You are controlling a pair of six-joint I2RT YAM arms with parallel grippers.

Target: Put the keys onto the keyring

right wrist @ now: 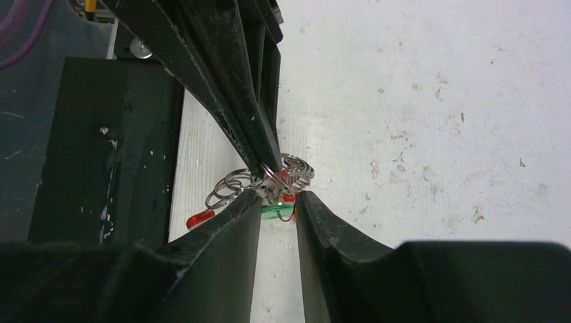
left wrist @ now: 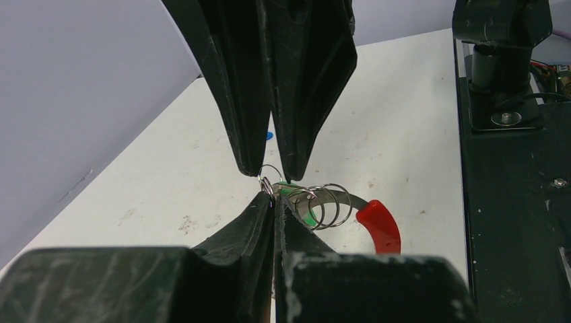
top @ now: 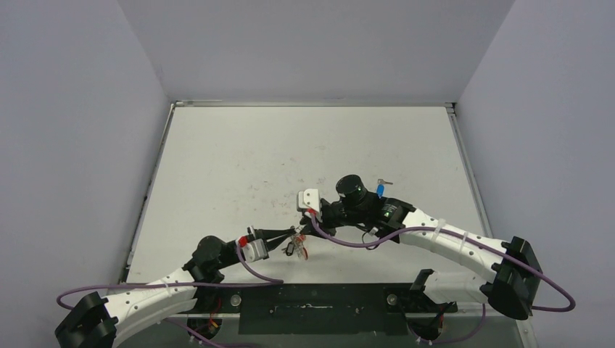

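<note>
The keyring (left wrist: 328,205), silvery wire coils with a short red curved section (left wrist: 380,225), hangs well above the table at the near middle (top: 296,248). My left gripper (left wrist: 275,200) is shut on one wire loop of it; it also shows in the top view (top: 290,237). My right gripper (right wrist: 277,200) faces it tip to tip, jaws slightly apart, and is closing on the green key's head (right wrist: 276,212). The blue key (top: 381,186) lies on the table behind the right arm, apart from both grippers.
The black base plate (top: 319,301) runs along the table's near edge, close to the keyring. Purple cables (top: 348,243) hang from both arms. The grey table (top: 290,152) has walls on three sides.
</note>
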